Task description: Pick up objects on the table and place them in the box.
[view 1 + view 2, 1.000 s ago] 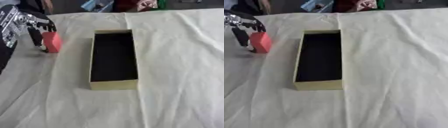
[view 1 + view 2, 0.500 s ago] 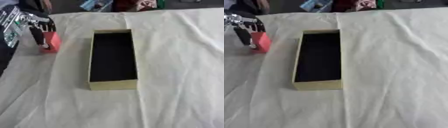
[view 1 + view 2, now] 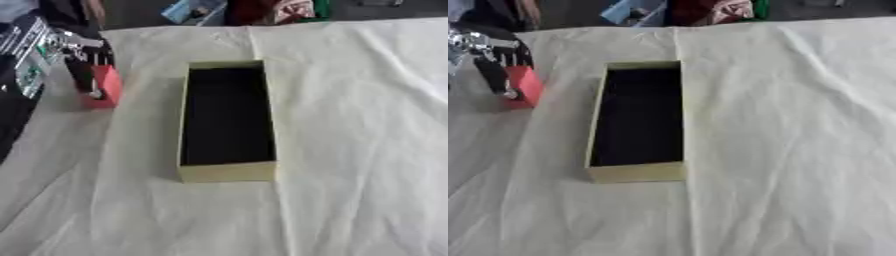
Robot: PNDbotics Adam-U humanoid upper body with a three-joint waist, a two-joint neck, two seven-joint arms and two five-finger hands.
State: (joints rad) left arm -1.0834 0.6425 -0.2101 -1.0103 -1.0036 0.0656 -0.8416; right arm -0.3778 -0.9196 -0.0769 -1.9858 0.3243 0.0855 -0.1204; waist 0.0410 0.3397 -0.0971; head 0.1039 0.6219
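A red block (image 3: 108, 86) stands on the white cloth at the far left, left of the box. My left hand (image 3: 77, 59) comes in from the upper left corner, and its dark fingers (image 3: 493, 75) curl down round the block's left side and top. The block looks to be touching the cloth, with a shadow beneath it. The box (image 3: 226, 171) is long and pale yellow with a black inside; it lies lengthwise in the middle of the table and nothing shows in it. My right hand is in no view.
A wrinkled white cloth (image 3: 359, 150) covers the whole table. Beyond the far edge lie colourful items, among them a blue one (image 3: 194, 10) and a red one (image 3: 710, 10). My left arm (image 3: 22, 60) fills the left border.
My left hand has shifted only slightly at the red block. The block and the box stay where they were.
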